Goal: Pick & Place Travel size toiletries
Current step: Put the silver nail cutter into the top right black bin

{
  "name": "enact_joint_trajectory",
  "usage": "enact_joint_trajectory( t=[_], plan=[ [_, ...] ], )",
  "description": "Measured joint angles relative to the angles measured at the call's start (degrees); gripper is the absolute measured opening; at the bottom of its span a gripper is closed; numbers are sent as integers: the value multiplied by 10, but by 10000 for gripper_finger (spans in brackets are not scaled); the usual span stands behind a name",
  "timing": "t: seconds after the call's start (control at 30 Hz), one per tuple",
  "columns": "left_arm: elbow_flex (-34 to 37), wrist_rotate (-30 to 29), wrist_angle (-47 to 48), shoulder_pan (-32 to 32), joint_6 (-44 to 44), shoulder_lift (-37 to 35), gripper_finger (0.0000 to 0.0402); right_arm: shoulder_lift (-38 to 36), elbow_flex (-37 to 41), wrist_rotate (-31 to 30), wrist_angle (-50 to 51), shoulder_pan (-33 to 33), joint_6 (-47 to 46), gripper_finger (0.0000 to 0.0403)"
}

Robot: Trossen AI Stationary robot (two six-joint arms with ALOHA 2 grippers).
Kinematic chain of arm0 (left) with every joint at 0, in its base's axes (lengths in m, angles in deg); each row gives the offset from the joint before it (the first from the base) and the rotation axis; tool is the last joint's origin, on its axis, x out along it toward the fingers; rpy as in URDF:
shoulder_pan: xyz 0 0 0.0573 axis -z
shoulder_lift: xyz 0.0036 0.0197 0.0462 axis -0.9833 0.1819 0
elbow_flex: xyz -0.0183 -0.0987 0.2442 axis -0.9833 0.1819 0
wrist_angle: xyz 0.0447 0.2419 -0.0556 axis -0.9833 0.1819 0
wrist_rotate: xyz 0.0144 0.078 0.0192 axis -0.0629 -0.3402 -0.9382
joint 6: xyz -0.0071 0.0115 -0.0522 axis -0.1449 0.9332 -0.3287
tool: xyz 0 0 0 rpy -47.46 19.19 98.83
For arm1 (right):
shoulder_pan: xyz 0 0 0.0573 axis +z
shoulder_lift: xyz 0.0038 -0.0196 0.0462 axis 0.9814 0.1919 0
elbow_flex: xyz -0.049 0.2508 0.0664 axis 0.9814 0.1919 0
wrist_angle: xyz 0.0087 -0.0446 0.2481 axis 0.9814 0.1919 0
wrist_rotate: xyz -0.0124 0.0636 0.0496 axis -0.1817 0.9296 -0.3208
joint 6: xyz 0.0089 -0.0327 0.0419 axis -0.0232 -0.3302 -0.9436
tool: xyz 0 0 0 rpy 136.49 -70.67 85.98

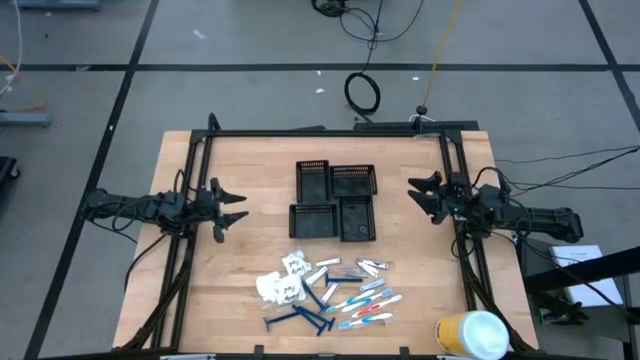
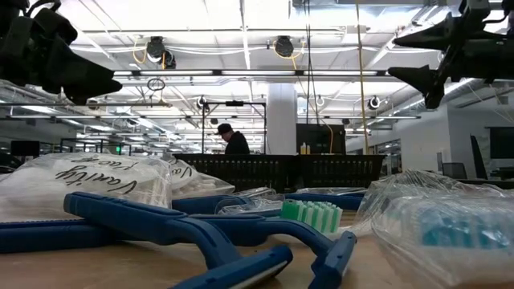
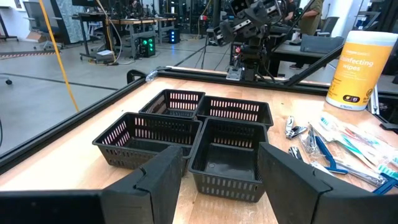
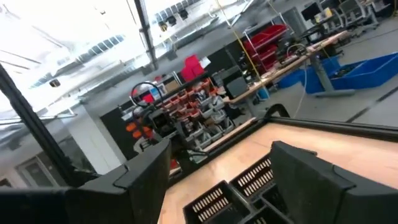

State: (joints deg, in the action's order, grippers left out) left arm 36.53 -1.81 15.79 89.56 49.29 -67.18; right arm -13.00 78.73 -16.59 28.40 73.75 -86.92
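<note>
On the table: a pale wood-grain top (image 1: 230, 270) edged by a black bar frame.
Trays: four black mesh trays (image 1: 335, 200), square with slotted walls, clustered edge to edge mid-table.
Toiletries: the travel size toiletries (image 1: 328, 292) lie heaped near the front edge, well apart from both grippers.
Razors: blue razors (image 1: 298, 319), smooth plastic with long curved handles, at the front of the heap.
Toothbrushes: slim toothbrushes (image 1: 368, 306) in white, teal and pink, lying side by side.
Packets: white crinkly packets (image 1: 283, 281), glossy film, at the heap's left.
Wipes: yellow-and-white wipes cylinder (image 1: 471, 335) near the front right corner.
Left gripper: left gripper (image 1: 236, 207) hovers at the table's left, fingers parted, holding nothing.
Right gripper: right gripper (image 1: 416, 194) hovers at the right, jaws spread wide, empty.
</note>
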Motion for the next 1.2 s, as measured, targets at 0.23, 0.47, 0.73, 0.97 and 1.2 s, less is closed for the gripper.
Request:
enact_joint_trajectory(
  t=[0.23, 0.47, 0.73, 0.97, 1.2],
  plan=[
    [0, 0, 0, 0, 0, 0, 209, 19, -15, 70, -71, 15, 87, 263],
    [0, 0, 0, 0, 0, 0, 209, 182, -113, 95, -35, 138, 147, 263],
    [0, 0, 0, 0, 0, 0, 209, 451, -231, -31, 193, 296, 118, 263],
    [0, 0, -1, 0, 0, 0, 209, 626, -233, -83, 170, 360, 2, 253],
    [0, 0, -2, 0, 0, 0, 209, 751, -233, -92, 69, 373, -21, 248]
  ],
)
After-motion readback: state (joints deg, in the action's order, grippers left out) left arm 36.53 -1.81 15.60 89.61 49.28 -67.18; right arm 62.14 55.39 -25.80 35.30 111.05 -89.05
